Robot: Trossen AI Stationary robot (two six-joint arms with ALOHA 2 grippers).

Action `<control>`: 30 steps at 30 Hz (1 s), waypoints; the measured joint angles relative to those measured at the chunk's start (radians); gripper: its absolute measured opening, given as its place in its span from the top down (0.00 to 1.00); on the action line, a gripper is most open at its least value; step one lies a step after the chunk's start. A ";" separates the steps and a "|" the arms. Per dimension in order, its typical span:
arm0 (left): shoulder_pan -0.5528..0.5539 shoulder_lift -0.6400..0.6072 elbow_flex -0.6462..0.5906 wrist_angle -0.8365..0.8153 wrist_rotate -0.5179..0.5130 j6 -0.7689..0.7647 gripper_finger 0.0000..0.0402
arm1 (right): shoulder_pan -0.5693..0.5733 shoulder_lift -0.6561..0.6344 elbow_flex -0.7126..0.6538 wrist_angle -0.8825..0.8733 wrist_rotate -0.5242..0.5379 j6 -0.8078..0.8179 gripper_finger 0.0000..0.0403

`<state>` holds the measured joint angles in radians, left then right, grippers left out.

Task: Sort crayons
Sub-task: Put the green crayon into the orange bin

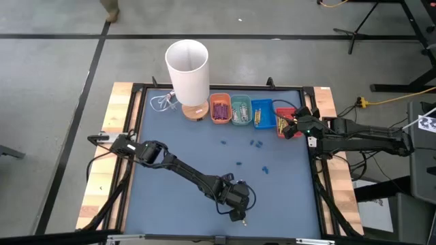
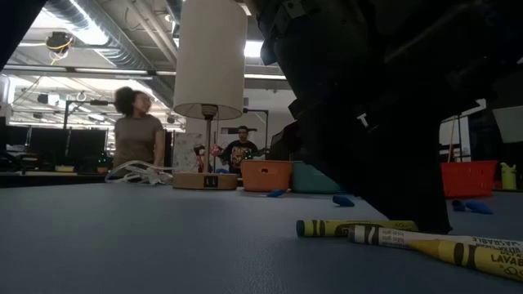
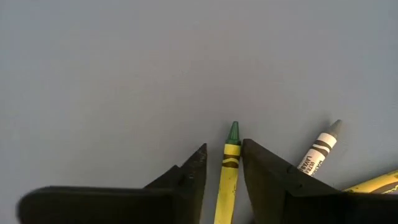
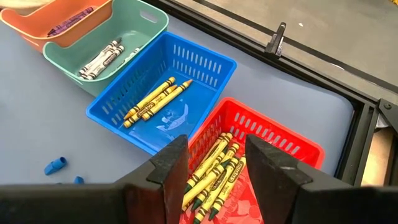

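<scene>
Crayon (image 3: 228,180), green-tipped, lay flat on the surface (image 3: 124,74) between the left claw's (image 3: 222,163) parted jaws; closing squarely mid-shaft looked wise. Right claw (image 4: 215,163) hung open over the red basket (image 4: 292,140).

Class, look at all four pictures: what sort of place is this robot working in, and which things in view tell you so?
Probably a robotics lab or workshop: exposed ceiling ducts, people at desks behind the table, and cables trailing on the concrete floor.
</scene>
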<state>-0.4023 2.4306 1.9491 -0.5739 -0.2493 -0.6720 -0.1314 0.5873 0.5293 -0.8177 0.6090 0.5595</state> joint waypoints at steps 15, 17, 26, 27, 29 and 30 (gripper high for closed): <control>0.007 0.001 0.000 0.010 -0.021 -0.002 0.99 | 0.000 0.000 0.000 0.000 0.000 0.000 0.61; 0.010 0.001 0.000 0.011 -0.022 0.000 0.99 | 0.000 0.000 0.000 0.000 0.000 0.000 0.61; 0.065 0.000 0.000 0.048 -0.025 0.098 0.99 | 0.000 0.000 0.000 0.000 0.000 0.000 0.61; 0.076 0.000 0.000 0.067 -0.025 0.122 0.99 | 0.000 0.000 0.000 0.000 0.000 0.000 0.61; 0.100 -0.001 0.000 0.109 -0.025 0.177 0.99 | 0.000 0.000 0.000 0.000 0.000 0.000 0.61; 0.113 -0.001 0.000 0.135 -0.025 0.204 0.99 | 0.000 0.000 0.000 0.002 0.001 0.000 0.61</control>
<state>-0.2895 2.4298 1.9491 -0.4386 -0.2745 -0.4684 -0.1314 0.5870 0.5293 -0.8155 0.6097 0.5596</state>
